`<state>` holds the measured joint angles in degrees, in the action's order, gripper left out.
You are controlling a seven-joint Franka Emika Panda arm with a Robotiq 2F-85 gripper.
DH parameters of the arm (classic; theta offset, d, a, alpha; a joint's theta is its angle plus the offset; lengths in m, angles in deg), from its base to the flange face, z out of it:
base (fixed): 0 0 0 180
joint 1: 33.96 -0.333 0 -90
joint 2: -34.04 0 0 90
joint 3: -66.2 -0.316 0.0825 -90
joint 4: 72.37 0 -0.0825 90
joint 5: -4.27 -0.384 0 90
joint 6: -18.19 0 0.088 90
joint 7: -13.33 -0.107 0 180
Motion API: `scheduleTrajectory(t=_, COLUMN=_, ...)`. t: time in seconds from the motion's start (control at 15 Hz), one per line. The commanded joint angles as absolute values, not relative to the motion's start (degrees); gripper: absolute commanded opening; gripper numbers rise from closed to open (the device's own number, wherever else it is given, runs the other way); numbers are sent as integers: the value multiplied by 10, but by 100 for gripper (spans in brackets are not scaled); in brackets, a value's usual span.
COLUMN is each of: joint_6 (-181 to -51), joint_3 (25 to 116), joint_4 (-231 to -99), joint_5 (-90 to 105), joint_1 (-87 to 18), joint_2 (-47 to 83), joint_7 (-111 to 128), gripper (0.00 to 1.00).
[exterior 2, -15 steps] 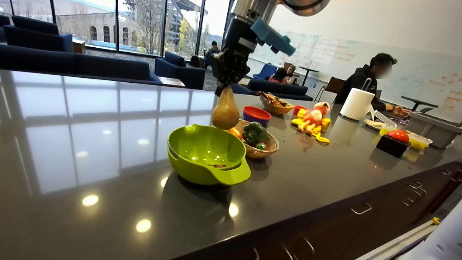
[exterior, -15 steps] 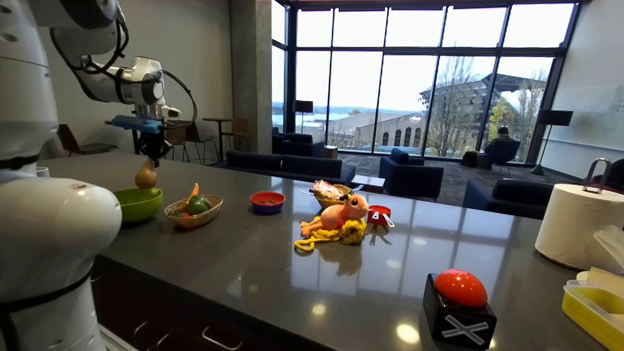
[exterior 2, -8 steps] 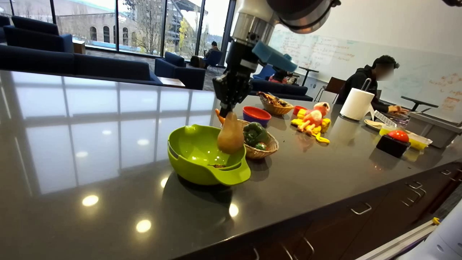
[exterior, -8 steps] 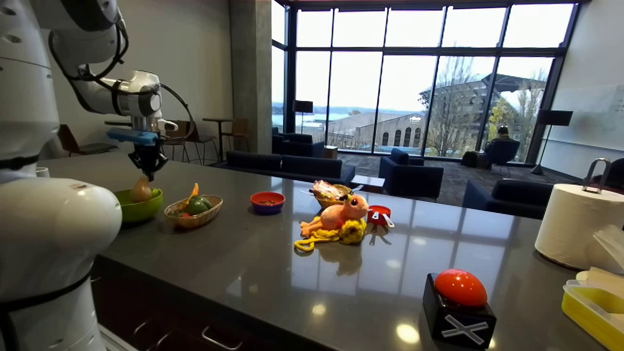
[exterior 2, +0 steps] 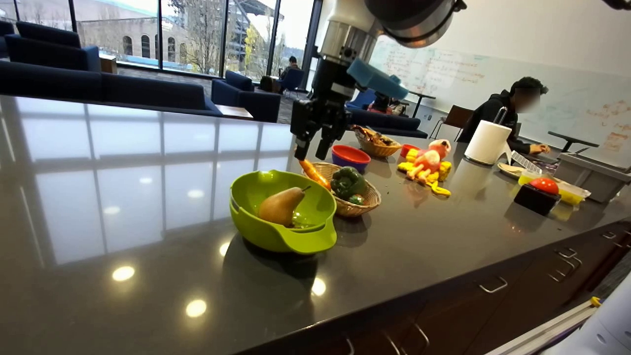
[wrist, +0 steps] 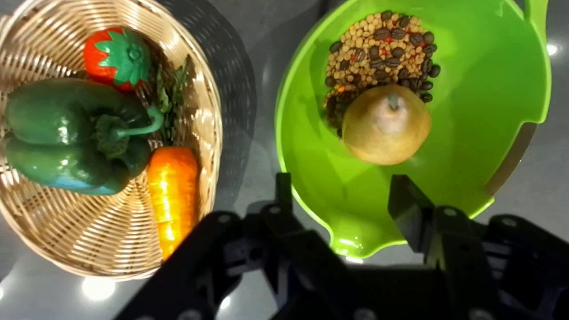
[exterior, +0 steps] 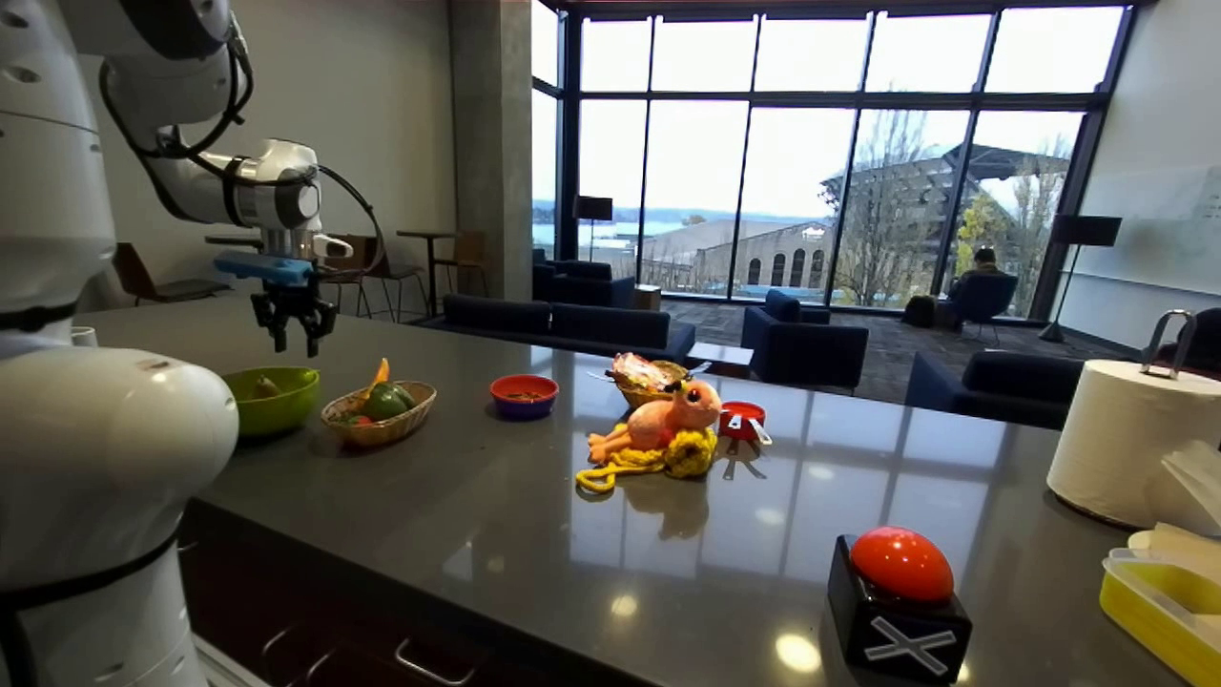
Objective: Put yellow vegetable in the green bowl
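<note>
In both exterior views my gripper (exterior 2: 311, 152) hung above the grey counter (exterior 2: 404, 236), jaws wide apart, gripping nothing. The yellow pear (exterior 2: 281, 206) lay inside the green bowl (exterior 2: 268, 240), tilted, stem end raised. In the wrist view I saw it at the edge of a patch of dark beans and pale grains (wrist: 378, 55); I could not tell whether it covered some. Just beside the bowl stood a wicker basket (wrist: 102, 231) containing a green pepper (wrist: 66, 133), an orange carrot (wrist: 172, 200) and a red strawberry (wrist: 116, 58).
</note>
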<state>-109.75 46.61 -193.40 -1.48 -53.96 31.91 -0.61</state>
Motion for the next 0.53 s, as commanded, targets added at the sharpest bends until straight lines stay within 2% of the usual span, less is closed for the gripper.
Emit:
scheduleTrajectory(t=0.0, joint_6=-1071, joint_3=479, joint_4=-1947, joint_5=-19, joint_1=-526, joint_2=368, joint_7=1, gripper=92)
scheduleTrajectory(t=0.07, joint_6=-1066, joint_3=483, joint_4=-1951, joint_5=-21, joint_1=-522, joint_2=378, joint_7=1, gripper=98)
scheduleTrajectory(t=0.13, joint_6=-1060, joint_3=486, joint_4=-1954, joint_5=-22, joint_1=-518, joint_2=388, joint_7=1, gripper=100)
scheduleTrajectory(t=0.47, joint_6=-1040, joint_3=495, joint_4=-1990, joint_5=-21, joint_1=-504, joint_2=450, joint_7=-11, gripper=100)
